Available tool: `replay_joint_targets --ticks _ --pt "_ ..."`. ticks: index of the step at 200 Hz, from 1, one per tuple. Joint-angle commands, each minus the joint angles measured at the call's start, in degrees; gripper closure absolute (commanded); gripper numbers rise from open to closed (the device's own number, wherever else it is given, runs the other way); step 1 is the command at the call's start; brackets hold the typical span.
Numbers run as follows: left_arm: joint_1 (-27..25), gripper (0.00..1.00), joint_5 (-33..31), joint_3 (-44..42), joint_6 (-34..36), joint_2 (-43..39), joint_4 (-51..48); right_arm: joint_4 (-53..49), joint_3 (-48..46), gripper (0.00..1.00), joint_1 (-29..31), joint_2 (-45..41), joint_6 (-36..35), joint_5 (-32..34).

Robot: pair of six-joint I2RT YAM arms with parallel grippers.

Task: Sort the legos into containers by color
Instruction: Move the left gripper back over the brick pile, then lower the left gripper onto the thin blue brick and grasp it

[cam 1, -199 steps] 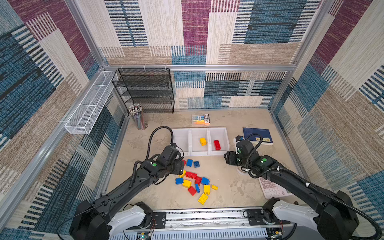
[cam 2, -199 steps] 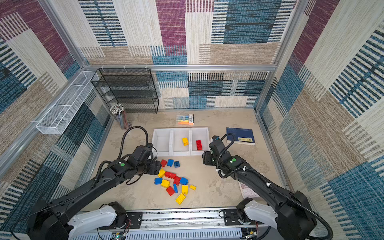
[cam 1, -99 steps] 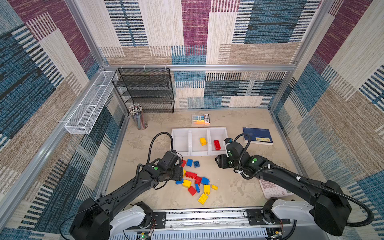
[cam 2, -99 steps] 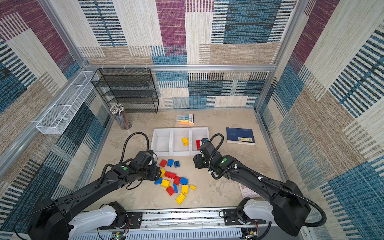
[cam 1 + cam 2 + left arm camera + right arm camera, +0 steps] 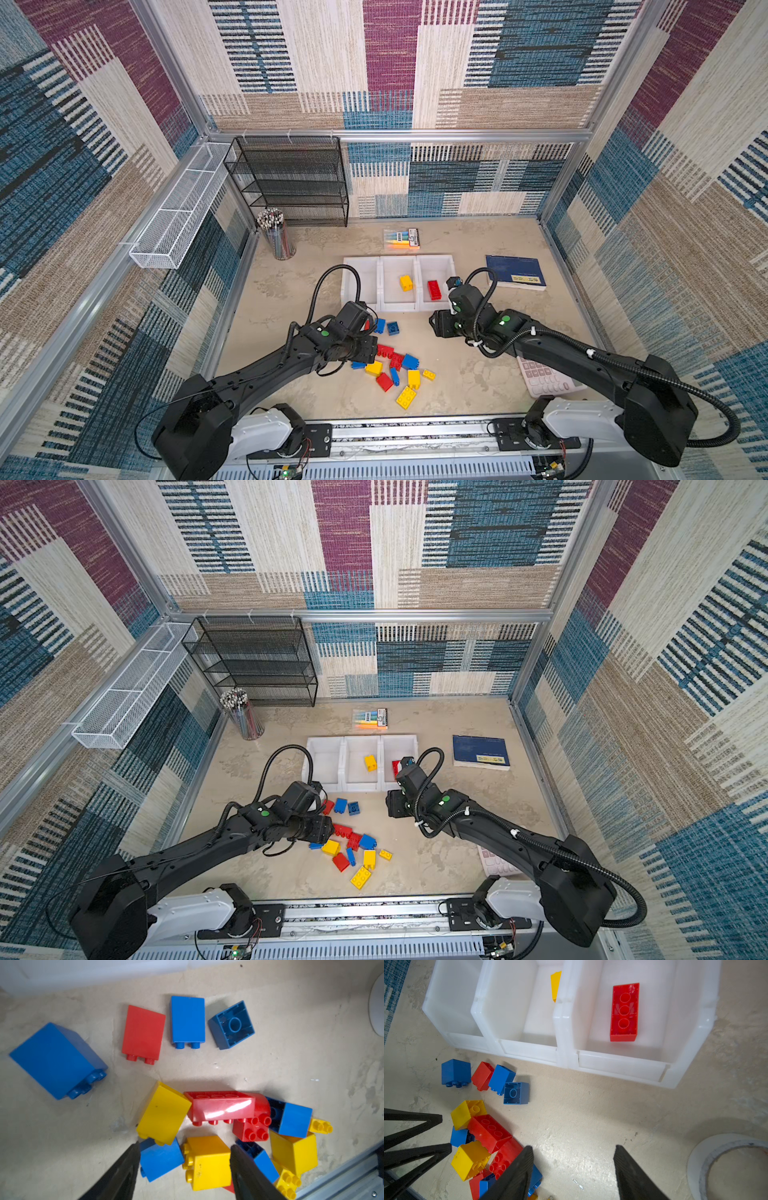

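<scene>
Left gripper point(image 5: 185, 1145) hangs open, small blue brick point(image 5: 161, 1160) and yellow brick point(image 5: 209, 1165) side by side off its tips; right gripper point(image 5: 573, 1146), also open, sits farther away.

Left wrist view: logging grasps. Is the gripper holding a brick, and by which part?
No. The left gripper straddles a square blue plastic brick and a square yellow plastic brick, at their outer sides.
</scene>
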Motion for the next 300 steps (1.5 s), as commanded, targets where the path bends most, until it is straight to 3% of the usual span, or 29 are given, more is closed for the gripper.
replay_joint_targets --ticks 1,104,190,218,269,300 --pt "-0.99 0.29 -0.26 1.25 0.71 1.63 1.38 1.03 0.46 0.35 0.12 -0.18 0.70 0.77" --pt "-4.09 0.29 0.03 3.08 -1.07 4.31 0.57 0.34 -0.18 0.35 0.12 -1.06 1.05 1.05" --pt "-5.12 0.31 -8.66 -1.10 -7.22 -3.48 -6.62 0.59 -1.07 0.35 0.13 -1.84 1.49 1.04" --pt "-5.36 0.33 -4.21 -1.03 -6.13 -3.72 -5.76 0.85 -1.08 0.35 0.06 -1.56 1.49 0.87" --pt "-14.60 0.34 -0.75 3.31 -9.11 2.21 -2.82 -0.43 -1.58 0.35 0.15 -1.26 3.38 2.84" --pt "-17.50 0.35 0.06 4.87 -10.63 7.81 -0.86 -1.08 -1.72 0.35 0.16 -1.23 3.95 3.28"
